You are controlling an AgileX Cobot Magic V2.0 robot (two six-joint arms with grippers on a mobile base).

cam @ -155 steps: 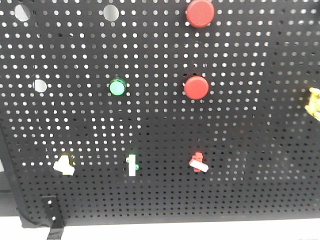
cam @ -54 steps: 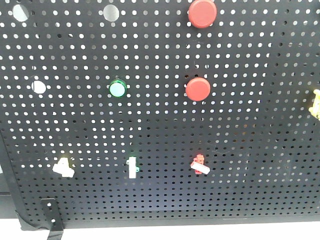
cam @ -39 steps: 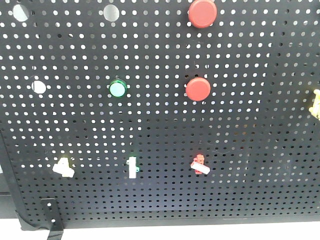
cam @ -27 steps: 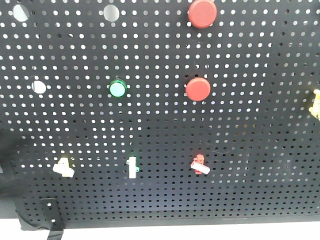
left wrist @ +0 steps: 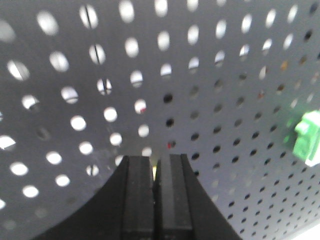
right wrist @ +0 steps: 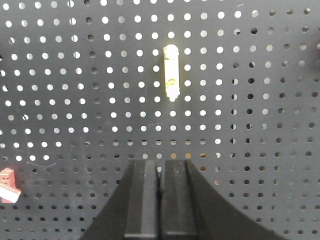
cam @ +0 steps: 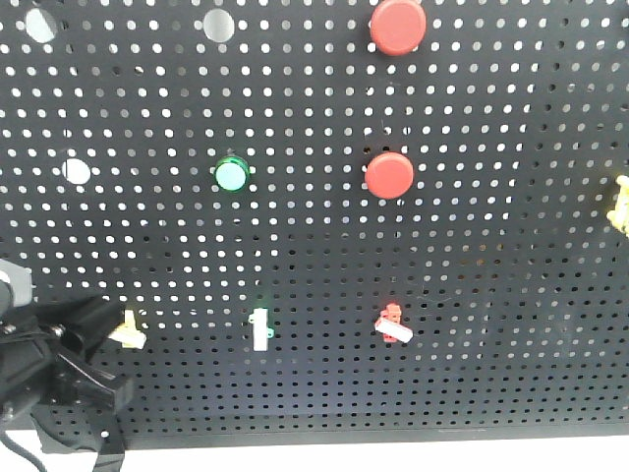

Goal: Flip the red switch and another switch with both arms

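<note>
At front view's lower left, left pincer, narrow, overlaps yellow switch; right pincer, narrow, wrist view only.

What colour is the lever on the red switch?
White; the red switch shows best in front view.

We read no lettering, label, brand or number on the perforated black board or the red switch.
</note>
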